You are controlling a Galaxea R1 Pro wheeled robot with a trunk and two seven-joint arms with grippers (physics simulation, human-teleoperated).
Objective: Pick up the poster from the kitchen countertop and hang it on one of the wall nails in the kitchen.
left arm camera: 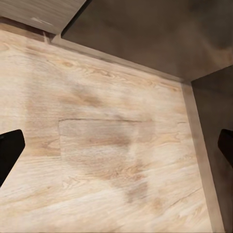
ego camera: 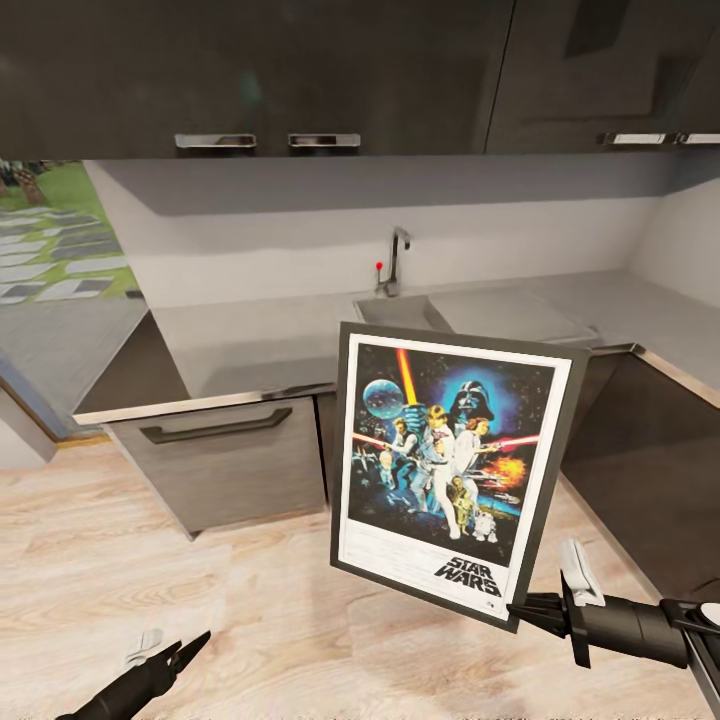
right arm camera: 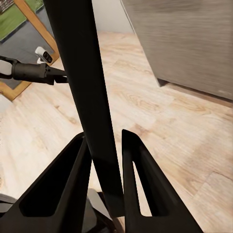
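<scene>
- The left gripper (ego camera: 190, 648) hangs low over the wood floor (ego camera: 250, 620), arm reaching in from the bottom left; its fingers (left arm camera: 9, 150) stand wide apart, holding nothing.
- The poster (ego camera: 450, 462) is held upright and slightly tilted in the air in front of the cabinets (ego camera: 220, 470), off the countertop (ego camera: 260, 345), artwork facing the head camera.
- The sink (ego camera: 400, 312) and tap (ego camera: 397, 255) lie behind the poster on the countertop.
- The right gripper (ego camera: 520, 608) reaches in level from the bottom right, clamped on the poster's lower right corner; the wrist view shows the frame edge (right arm camera: 82, 87) pinched between both fingers (right arm camera: 141, 189).
</scene>
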